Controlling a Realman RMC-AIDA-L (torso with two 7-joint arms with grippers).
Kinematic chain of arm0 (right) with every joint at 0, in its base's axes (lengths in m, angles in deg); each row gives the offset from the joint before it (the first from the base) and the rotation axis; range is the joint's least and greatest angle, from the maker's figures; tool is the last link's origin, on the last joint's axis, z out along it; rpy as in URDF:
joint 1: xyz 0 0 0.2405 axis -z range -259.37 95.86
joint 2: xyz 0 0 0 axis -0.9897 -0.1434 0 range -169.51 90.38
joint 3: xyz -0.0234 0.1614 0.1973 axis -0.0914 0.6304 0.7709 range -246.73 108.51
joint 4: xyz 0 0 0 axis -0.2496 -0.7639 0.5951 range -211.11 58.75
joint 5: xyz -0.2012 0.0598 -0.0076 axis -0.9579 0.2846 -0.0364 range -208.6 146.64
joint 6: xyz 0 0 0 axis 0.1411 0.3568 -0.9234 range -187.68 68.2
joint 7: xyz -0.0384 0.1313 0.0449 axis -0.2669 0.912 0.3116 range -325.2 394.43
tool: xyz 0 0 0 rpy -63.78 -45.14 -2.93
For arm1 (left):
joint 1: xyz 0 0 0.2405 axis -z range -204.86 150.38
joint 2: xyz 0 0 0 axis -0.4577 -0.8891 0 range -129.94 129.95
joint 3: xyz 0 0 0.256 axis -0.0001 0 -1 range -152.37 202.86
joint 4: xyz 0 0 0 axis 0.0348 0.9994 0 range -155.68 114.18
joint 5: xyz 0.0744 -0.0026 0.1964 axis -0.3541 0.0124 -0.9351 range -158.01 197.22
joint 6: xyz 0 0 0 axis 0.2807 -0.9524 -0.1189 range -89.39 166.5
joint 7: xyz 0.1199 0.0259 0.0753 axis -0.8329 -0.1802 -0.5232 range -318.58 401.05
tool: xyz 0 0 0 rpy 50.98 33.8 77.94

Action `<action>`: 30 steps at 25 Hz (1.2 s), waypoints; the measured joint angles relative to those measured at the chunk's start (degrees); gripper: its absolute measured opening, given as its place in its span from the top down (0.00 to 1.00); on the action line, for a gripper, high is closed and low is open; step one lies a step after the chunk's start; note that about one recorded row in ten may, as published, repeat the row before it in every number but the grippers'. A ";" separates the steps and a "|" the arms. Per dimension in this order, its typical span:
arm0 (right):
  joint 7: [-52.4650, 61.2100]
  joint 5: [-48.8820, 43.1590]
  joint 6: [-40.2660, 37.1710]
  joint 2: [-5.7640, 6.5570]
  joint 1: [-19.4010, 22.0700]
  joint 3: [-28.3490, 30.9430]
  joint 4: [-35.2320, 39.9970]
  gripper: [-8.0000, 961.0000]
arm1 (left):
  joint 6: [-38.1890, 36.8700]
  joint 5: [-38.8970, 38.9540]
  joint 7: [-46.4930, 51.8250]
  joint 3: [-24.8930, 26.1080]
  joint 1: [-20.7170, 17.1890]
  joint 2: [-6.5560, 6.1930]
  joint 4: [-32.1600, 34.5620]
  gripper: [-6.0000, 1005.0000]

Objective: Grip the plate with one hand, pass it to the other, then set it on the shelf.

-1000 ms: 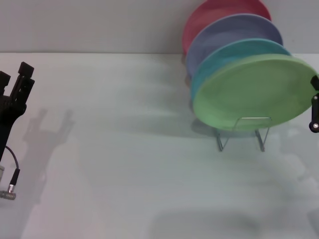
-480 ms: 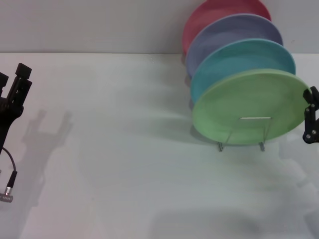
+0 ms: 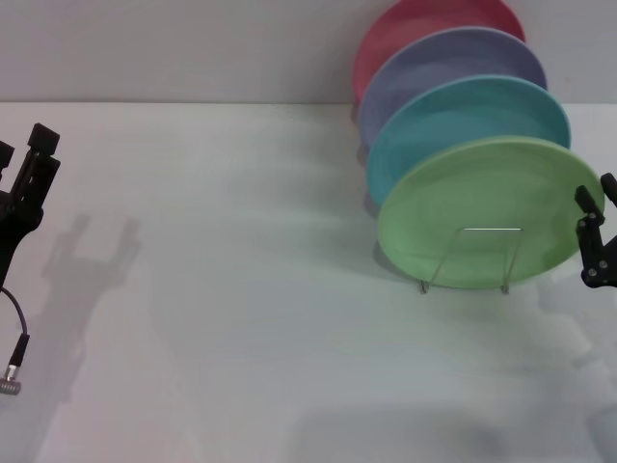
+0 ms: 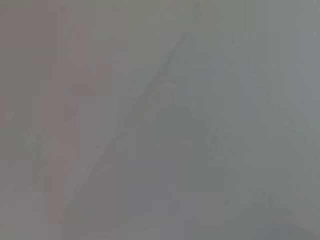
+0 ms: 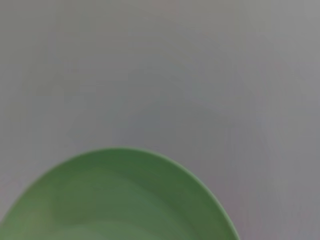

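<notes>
Head view: the light-green plate (image 3: 487, 212) stands tilted in the wire dish rack (image 3: 469, 262) on the white worktop (image 3: 241, 318), frontmost of four, with a turquoise plate (image 3: 453, 121), a lavender plate (image 3: 434, 68) and a pink plate (image 3: 405, 24) behind it. The right gripper (image 3: 590, 241) sits just beside the green plate's rim, fingers parted, gripping nothing. The left gripper (image 3: 24, 178) waits well apart from the rack; its fingers are open.

Left wrist view: plain grey only.

Right wrist view: the green plate's rim (image 5: 115, 200) curves over grey worktop.

plate (image 3: 482, 207) foremost in shelf (image 3: 469, 260)
</notes>
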 joint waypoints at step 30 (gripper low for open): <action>26.31 0.49 -16.92 0.72 -9.78 6.82 -0.12 0.59 | -0.19 -0.54 -27.29 -0.04 -0.30 0.97 2.07 0.18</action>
